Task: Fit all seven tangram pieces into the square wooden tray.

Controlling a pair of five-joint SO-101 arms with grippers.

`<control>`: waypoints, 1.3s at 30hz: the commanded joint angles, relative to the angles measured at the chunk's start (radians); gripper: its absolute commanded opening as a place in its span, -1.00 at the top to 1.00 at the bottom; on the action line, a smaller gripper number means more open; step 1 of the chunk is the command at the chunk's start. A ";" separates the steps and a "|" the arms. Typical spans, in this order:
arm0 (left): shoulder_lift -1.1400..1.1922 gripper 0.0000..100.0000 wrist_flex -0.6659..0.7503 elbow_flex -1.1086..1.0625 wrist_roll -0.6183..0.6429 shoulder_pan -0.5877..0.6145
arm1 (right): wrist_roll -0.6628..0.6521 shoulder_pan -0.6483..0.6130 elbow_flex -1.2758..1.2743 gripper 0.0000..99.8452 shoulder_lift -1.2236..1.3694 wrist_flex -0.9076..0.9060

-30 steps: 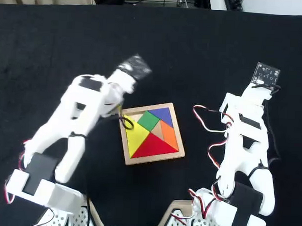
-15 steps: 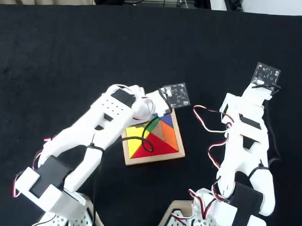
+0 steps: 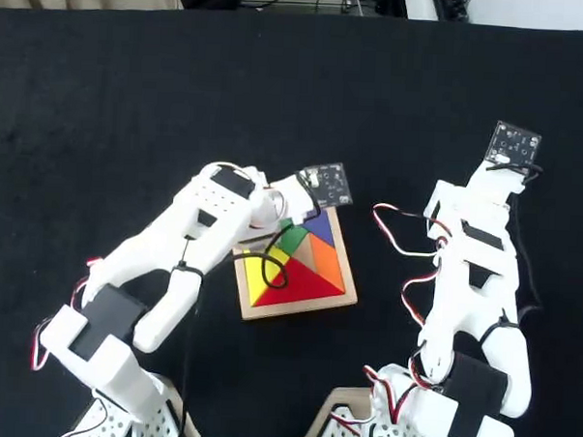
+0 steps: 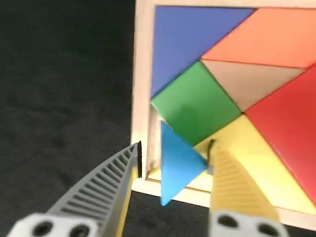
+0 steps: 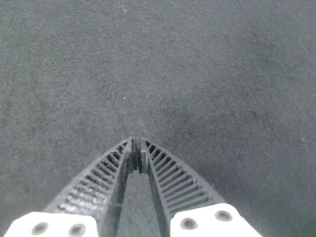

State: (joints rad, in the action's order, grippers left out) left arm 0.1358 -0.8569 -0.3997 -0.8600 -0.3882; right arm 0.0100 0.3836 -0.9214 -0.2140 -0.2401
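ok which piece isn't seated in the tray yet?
The small light-blue triangle between the fingers of the left gripper: its tip overhangs the tray rim; the other six lie flat inside.

The left arm (image 3: pixel 189 235) lies across the tray's (image 3: pixel 297 310) far left corner, blocking that approach. A strip of bare black table (image 3: pixel 380 300) runs between the tray's right edge and the right arm (image 3: pixel 468 275), narrowed at its far end by looping wires (image 3: pixel 386 227).

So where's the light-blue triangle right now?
In the left wrist view, the light-blue triangle sits between the open fingers of the left gripper, at a corner of the wooden tray beside the green square and yellow triangle, one tip overhanging the rim.
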 commanded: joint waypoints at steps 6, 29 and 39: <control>-0.014 0.49 -0.014 0.050 0.020 0.001 | 0.006 0.011 0.015 0.98 -0.042 0.023; -0.275 0.50 -0.091 -0.030 0.109 0.156 | 0.002 0.009 0.015 0.98 -0.041 0.023; -0.149 0.50 0.152 -0.160 0.137 0.163 | 0.000 0.009 0.013 0.98 -0.041 0.023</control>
State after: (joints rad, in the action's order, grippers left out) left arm -0.0361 -0.7664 -0.5854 -0.7664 -0.2225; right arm 0.0100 0.3836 -0.9214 -0.2140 -0.2401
